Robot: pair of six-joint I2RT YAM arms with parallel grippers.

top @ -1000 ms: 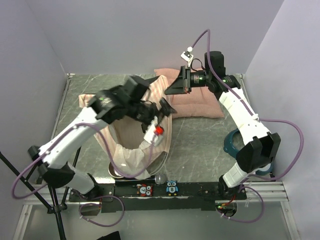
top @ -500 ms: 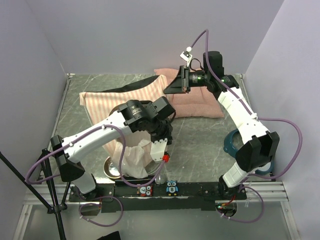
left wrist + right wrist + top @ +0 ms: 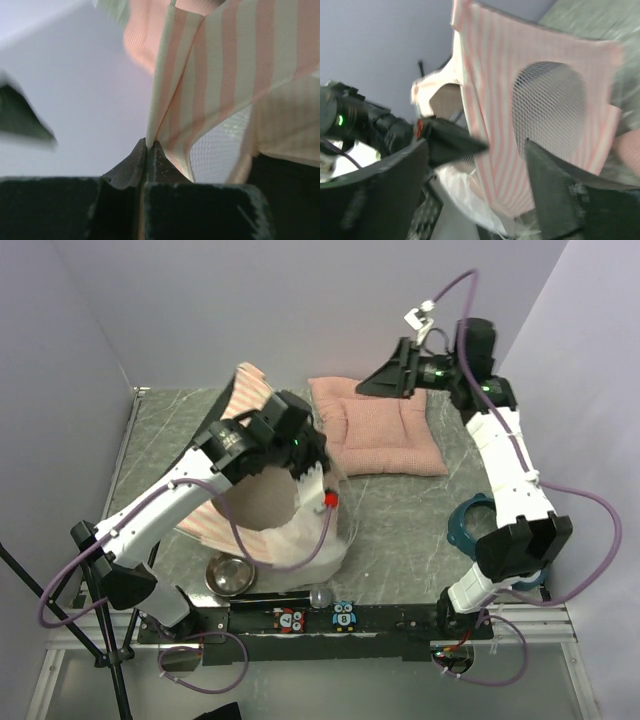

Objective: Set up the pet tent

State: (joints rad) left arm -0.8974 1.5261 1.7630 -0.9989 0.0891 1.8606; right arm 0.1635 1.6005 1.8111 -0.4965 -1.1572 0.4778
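My left gripper [image 3: 148, 150] is clenched on a folded edge of the pet tent [image 3: 210, 65]. It holds the striped fabric up above the left half of the counter [image 3: 400, 520], the lower part draped beside a metal bowl [image 3: 228, 575]. My right gripper [image 3: 476, 147] is released, grasping nothing, raised over the pink cushion [image 3: 385, 435].

Finds pet tent [image 3: 265, 510] left of centre on table [image 3: 400, 530]. Places cushion [image 3: 380, 435] behind, to its right; bowl [image 3: 228, 575] just before its near-left edge; ring-shaped object [image 3: 478, 525] far right.
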